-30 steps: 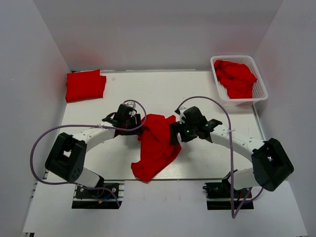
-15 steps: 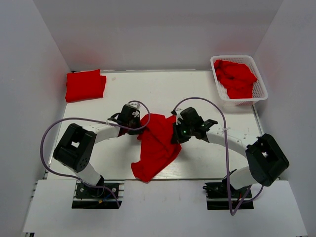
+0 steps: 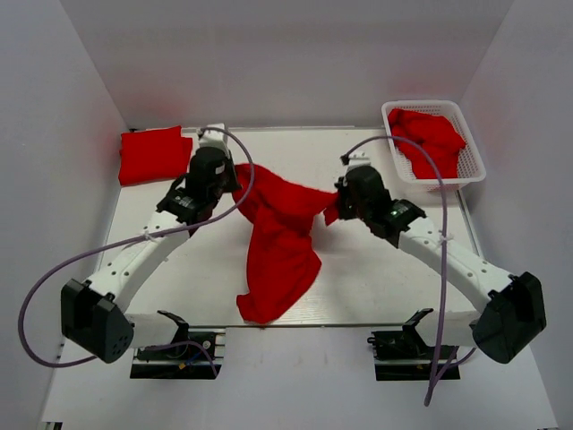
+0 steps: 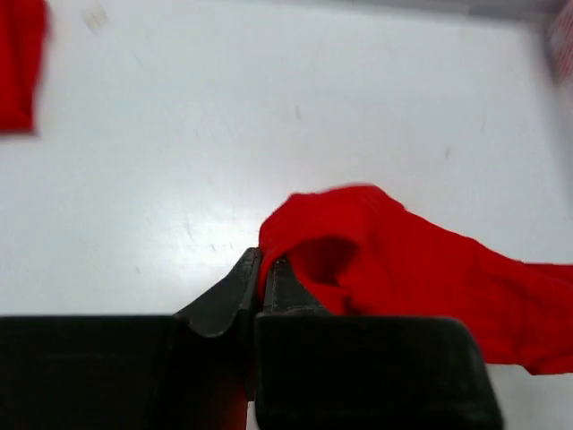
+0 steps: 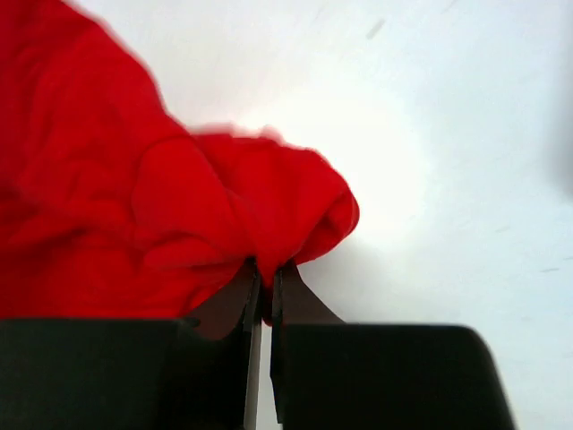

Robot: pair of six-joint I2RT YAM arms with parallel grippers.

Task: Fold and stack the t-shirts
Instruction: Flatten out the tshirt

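Left of basket (image 3: 421,104): red shirt (image 3: 285,242) hangs stretched between both arms, lower end on table (image 3: 376,296). Left claw (image 4: 262,265) clamped on one upper corner, right claw (image 5: 266,267) clamped on other. Folded shirt (image 3: 154,154) far left of basket; more shirts (image 3: 430,139) inside it. Step: spreading before fold. Next likely: pull corners apart, lay flat.

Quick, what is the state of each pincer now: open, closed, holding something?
Left pincer: closed, holding the red t-shirt by one edge.
Right pincer: closed, holding the same t-shirt by its other edge.
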